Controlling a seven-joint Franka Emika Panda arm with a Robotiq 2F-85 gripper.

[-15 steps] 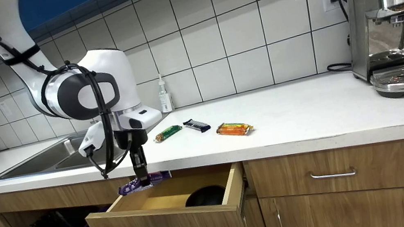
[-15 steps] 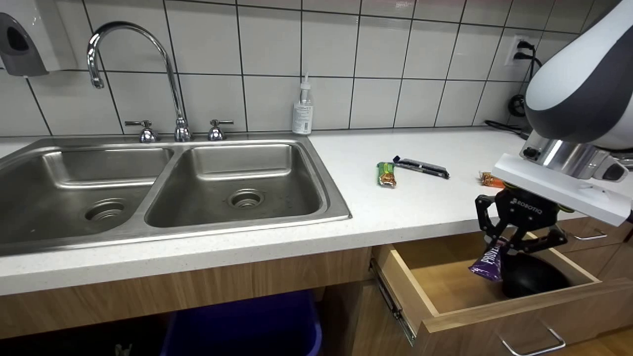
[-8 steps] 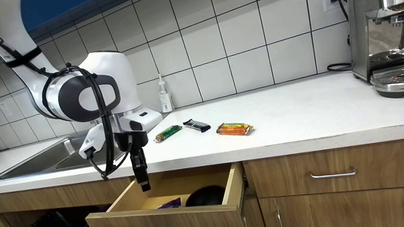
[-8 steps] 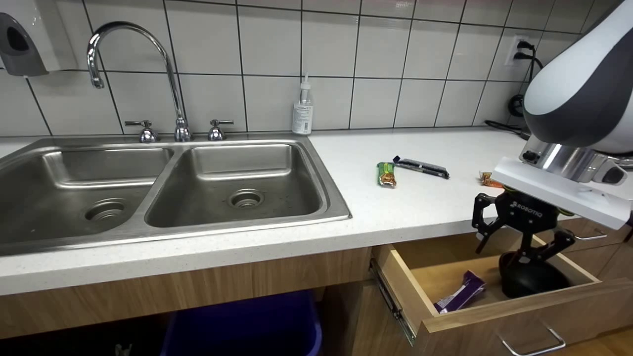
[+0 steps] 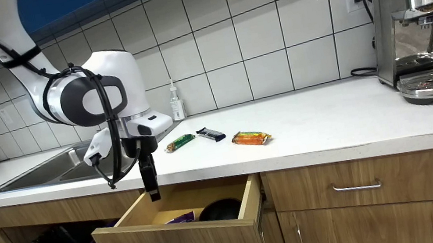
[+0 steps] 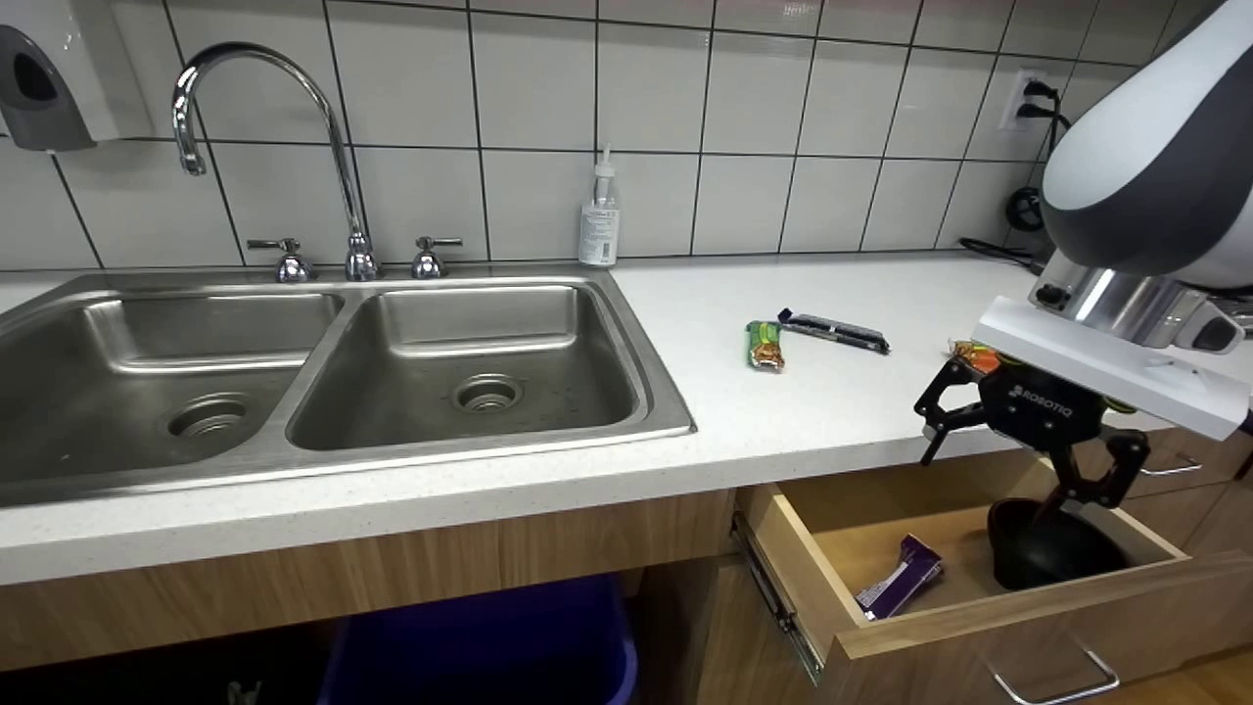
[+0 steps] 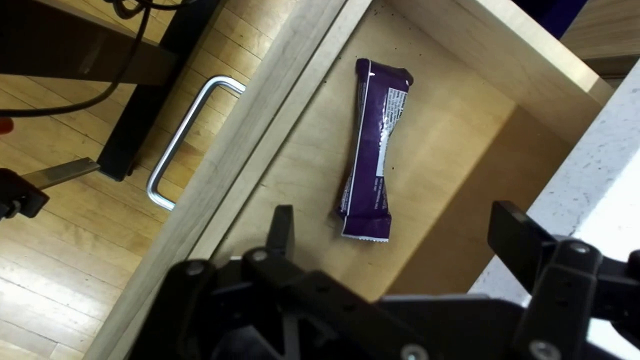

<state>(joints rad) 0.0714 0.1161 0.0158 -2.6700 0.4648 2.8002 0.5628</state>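
the black, two-fingered hand (image 6: 989, 485) hung spread wide and unclenched, holding nothing, above the pulled-out, brown-fronted wooden drawer (image 6: 1018, 607). inside lay the long, purple, glossy-wrapped bar (image 7: 372, 150), flat on the drawer's bottom near its front, apart from the round black bowl (image 6: 1057, 558). a green-wrapped bar (image 5: 180, 142), a dark-blue-wrapped bar (image 5: 210, 134) and an orange-wrapped bar (image 5: 251, 138) rested near one another on the speckled white worktop (image 5: 332, 119).
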